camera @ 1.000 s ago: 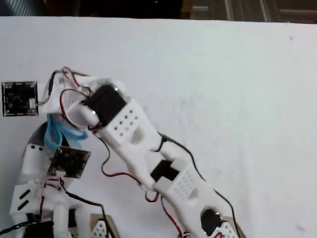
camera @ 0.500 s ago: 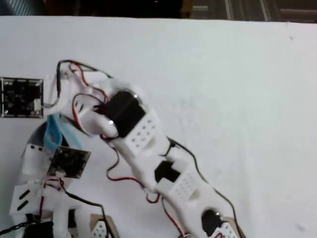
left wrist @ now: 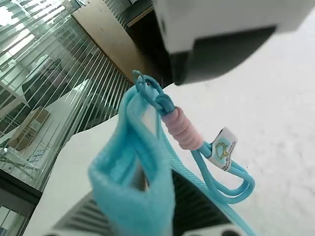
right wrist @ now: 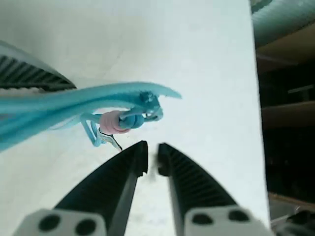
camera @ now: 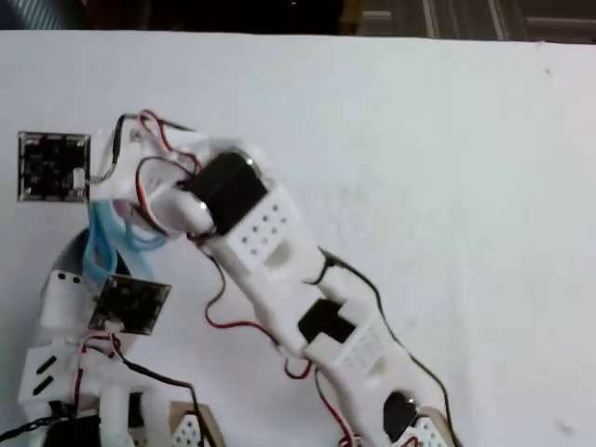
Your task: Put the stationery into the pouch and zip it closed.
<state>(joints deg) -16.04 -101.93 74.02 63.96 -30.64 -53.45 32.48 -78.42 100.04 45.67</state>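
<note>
Here, one pouch (left wrist: 129, 177) clamped in left end effector (left wrist: 147, 221); right end effector (right wrist: 152, 158) narrowly apart.

A pouch (camera: 104, 240) is seen at the left of the table (camera: 438, 140), between a short arm (camera: 65, 307) and a long arm (camera: 270, 256) stretched across from the lower right.

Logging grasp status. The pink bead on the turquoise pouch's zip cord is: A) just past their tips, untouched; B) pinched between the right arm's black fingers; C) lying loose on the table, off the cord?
A: in the right wrist view the pink bead, on the cord of the turquoise fabric pouch, sits clear beyond the right gripper, whose black fingers grip none of it.
</note>
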